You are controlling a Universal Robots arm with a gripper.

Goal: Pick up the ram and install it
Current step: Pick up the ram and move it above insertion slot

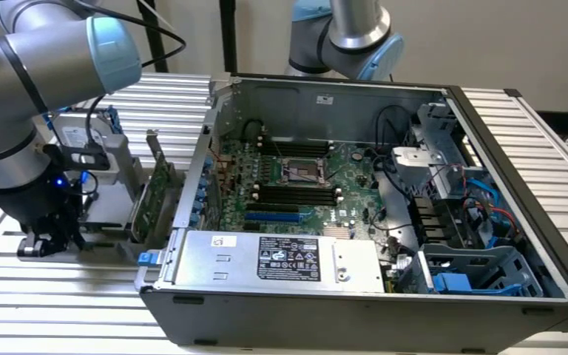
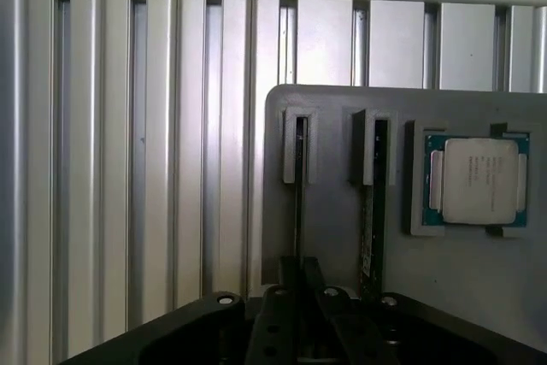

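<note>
I have the gripper (image 1: 45, 238) down low over the grey holder (image 2: 333, 211), which sits on the slatted table (image 2: 128, 168) just beside the open computer case (image 1: 363, 318), on the exterior view's left; in the wrist view the ram (image 2: 300, 198) stands on edge in one groove of that holder and runs straight in under the gripper; a second stick (image 2: 373, 220) stands on edge in the neighbouring groove, and a processor (image 2: 477, 179) sits in a pocket beyond it; I cannot tell whether the gripper is spread or pinched onto the ram, since where they meet seems to be dark on dark; I judge the work to be at the pick-up, with the ram in its holder and well apart from the motherboard slots (image 1: 289, 194); to do this well I want the grip centred across the thin board and square to the groove, and any lift dead straight, so the stick neither binds in the holder nor rocks toward its neighbour; the expansion card (image 1: 154, 194) stands near the arm, so I would keep the wrist from swinging that way
</note>
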